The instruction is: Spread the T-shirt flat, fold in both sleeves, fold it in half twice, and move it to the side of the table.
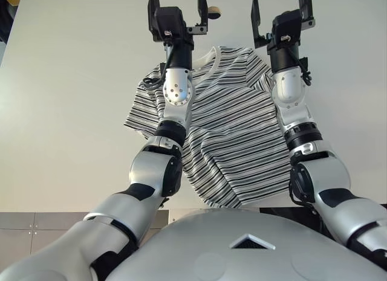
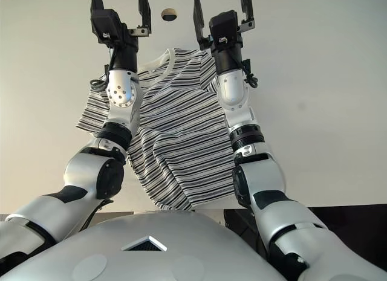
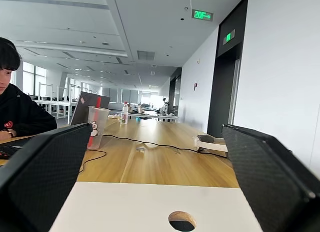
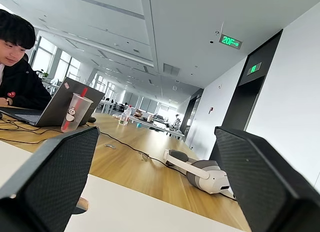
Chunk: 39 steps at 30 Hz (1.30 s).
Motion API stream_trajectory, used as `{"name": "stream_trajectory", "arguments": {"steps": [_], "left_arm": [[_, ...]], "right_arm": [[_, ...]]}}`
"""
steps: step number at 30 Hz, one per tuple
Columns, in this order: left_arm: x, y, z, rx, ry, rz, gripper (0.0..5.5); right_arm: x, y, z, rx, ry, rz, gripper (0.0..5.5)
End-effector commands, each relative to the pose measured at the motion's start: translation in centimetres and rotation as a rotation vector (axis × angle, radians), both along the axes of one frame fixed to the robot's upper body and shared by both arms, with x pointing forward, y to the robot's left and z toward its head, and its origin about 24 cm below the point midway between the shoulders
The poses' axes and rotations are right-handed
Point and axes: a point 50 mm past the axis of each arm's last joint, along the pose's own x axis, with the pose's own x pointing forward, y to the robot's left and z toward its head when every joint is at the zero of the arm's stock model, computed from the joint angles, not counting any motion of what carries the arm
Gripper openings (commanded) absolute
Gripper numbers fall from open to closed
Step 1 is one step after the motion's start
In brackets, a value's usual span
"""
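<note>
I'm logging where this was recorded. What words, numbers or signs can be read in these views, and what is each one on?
"20F", then an arrow: on the green lit sign hanging from the ceiling.
Too small to read: the small green sign above the dark doorway; any print on the cup, which bears a drawing.
No text: the striped T-shirt.

The T-shirt [image 1: 230,130] has thin black and white stripes, and its collar [image 1: 205,60] is plain white. The table [image 1: 72,81] under the T-shirt is plain white. My left gripper [image 1: 178,0] and right gripper [image 1: 282,0], beyond the T-shirt, are black.
</note>
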Motion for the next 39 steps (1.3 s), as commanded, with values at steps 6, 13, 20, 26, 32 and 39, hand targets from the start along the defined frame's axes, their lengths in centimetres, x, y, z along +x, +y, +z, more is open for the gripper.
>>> {"name": "stream_trajectory", "arguments": {"steps": [6,13,20,26,32,39], "left_arm": [[-0.2,-0.5,0.9,-0.015,-0.055,-0.03,4.8],[-0.6,-0.2,0.5,-0.009,-0.043,0.021,4.8],[-0.5,-0.3,0.4,0.003,-0.033,0.023,4.8],[-0.4,-0.9,0.4,0.011,-0.031,-0.002,4.8],[-0.4,-1.2,0.4,0.018,-0.029,-0.009,4.8],[-0.2,-0.4,0.4,0.027,-0.032,0.017,4.8]], "right_arm": [[-0.8,0.1,0.3,-0.042,-0.043,0.024,4.26],[-1.4,-0.1,-0.5,-0.047,-0.023,0.01,4.26],[-1.4,-0.5,-0.3,-0.053,-0.024,0.013,4.26],[-1.3,-0.1,-0.4,-0.063,-0.021,0.027,4.26],[-1.3,0.2,-0.4,-0.067,-0.027,0.039,4.26],[-0.8,0.5,-0.7,-0.066,-0.008,0.03,4.26]]}}
